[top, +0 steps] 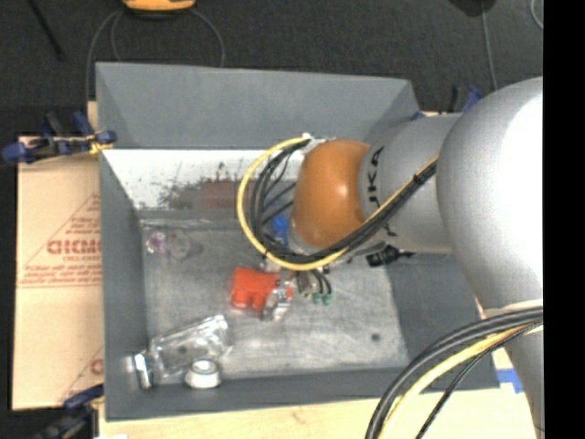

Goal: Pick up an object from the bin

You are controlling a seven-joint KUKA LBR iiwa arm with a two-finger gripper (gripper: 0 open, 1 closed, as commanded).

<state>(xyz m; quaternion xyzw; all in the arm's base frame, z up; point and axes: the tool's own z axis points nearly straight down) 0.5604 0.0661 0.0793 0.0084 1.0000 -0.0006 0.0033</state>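
My gripper (281, 301) is low in the middle of the bin, under the arm's orange cover. A small red-orange blocky thing (247, 287) lies right against its left side on the bin floor. The gripper's metal tip touches or overlaps the red thing's right edge. Whether the red thing is gripped is hidden by the cover and cables.
A clear plastic bottle (186, 346) lies on its side in the near left corner, with a white ring (203, 374) beside it. A small clear thing with a purple tint (165, 242) rests near the far left wall. The arm covers the bin's right side.
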